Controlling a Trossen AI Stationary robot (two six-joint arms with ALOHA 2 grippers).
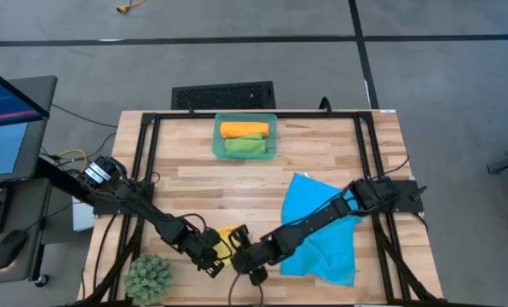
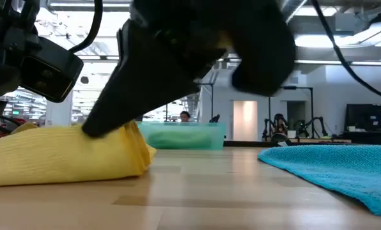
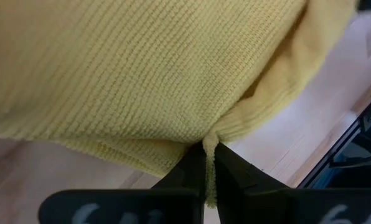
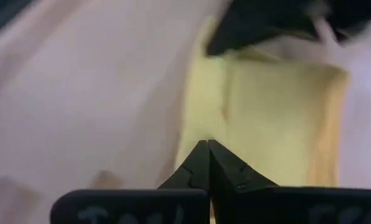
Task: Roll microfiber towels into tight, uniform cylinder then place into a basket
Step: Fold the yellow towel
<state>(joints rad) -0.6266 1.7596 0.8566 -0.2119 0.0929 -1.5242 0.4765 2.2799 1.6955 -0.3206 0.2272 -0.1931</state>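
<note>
Now, step: keep the yellow towel [image 1: 228, 234] taut while rolling, edges even.
Left gripper [image 3: 208, 163]: pinched on the yellow towel's hem, front of the table.
Right gripper [image 4: 208, 158]: closed at the towel's edge; hold unclear.
Texture: soft ribbed cloth.
Basket [image 1: 246, 118]: translucent tub holding orange and green rolls.
Blue towel [image 1: 322, 230]: flat, unrolled.

Spiky green plant ball [image 1: 149, 278], wooden table [image 1: 322, 162], computer monitor [image 1: 5, 111], mouse [image 1: 9, 248]
</note>
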